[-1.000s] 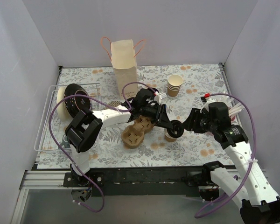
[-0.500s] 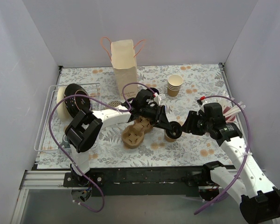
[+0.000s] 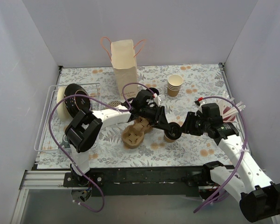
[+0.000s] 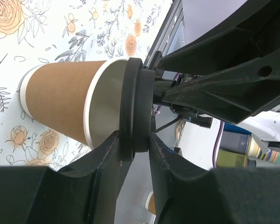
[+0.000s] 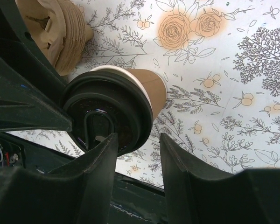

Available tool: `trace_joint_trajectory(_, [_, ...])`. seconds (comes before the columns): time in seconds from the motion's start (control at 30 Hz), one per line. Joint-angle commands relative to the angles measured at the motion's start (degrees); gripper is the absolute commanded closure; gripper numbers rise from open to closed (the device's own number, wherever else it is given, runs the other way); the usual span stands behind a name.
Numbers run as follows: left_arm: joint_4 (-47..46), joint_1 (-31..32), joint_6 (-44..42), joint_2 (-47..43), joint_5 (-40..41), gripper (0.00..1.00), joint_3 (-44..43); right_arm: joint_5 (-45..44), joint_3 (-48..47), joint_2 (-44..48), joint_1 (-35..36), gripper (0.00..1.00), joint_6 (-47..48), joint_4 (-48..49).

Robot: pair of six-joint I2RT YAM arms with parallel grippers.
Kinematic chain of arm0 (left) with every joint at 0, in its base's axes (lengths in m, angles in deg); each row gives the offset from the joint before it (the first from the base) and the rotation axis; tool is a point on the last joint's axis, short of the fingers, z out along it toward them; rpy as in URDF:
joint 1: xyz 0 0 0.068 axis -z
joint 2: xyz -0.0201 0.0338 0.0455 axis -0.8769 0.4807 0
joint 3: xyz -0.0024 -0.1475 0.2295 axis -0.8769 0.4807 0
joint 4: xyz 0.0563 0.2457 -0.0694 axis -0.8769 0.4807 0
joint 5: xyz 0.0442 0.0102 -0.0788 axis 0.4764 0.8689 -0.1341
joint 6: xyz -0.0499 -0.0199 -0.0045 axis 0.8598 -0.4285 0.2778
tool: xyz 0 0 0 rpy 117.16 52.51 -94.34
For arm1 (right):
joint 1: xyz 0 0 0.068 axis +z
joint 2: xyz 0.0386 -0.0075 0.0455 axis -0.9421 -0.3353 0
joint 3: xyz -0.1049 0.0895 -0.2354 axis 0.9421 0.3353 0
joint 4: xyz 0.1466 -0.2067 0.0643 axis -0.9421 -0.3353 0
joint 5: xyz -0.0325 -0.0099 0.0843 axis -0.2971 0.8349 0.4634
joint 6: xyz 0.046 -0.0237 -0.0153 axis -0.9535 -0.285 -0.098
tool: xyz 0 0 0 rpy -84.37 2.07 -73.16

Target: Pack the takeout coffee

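— Two hands at one cup! Where does the takeout coffee (image 4: 60, 109) sit?
— Right of centre over the floral surface (image 5: 233, 70), just beside the brown pulp carrier (image 3: 135, 132) and outside its wells. Tan paper wall, black lid (image 5: 102, 116) at its mouth.
— And the left hand (image 4: 134, 138)?
— Clamped on that lid. From the left wrist view its two fingers (image 4: 107, 163) pinch the lid's rim from both sides, nearly closed, with only the rim's thickness between them.
— Is the lid pressed home?
— Cannot tell. A band of white shows between the tan wall and the black rim, and I cannot say whether that is the cup's lip or its inside.
— Over to the right hand (image 5: 136, 142).
— Partly open, gripping nothing. Its fingertips (image 5: 107, 149) flank the lid's near edge, one on each side, not closed on it.
— So the two hands meet?
— Close together at the lid, the left arm reaching past the carrier's far end. Whether they touch, I cannot tell.
— Anything behind?
— A paper bag (image 3: 123, 63) stands upright at the back, and a stack of lidless cups (image 3: 174, 85) to its right, well apart from the action.
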Motion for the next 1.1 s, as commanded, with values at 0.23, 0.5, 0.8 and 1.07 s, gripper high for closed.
trace_joint_trajectory(0.23, [4.83, -0.76, -3.44, -0.98, 2.86, 0.62, -3.90, 1.26, 0.36, -1.28, -0.05, 0.55, 0.76, 3.48])
trace_joint_trajectory(0.5, [7.73, -0.94, -5.64, -2.30, 5.05, 0.55, -4.16, 2.05, 1.24, -1.81, -0.14, 0.57, 0.93, 3.92])
trace_joint_trajectory(0.8, [11.16, -1.03, -8.01, -3.35, 7.52, 0.39, -5.65, 2.05, 1.07, -1.90, -0.05, 0.58, 1.28, 3.57])
trace_joint_trajectory(1.07, [11.16, -1.11, -7.66, -3.35, 6.29, 0.36, -6.97, 3.10, 0.71, -1.20, -0.05, 0.58, 1.20, 4.63])
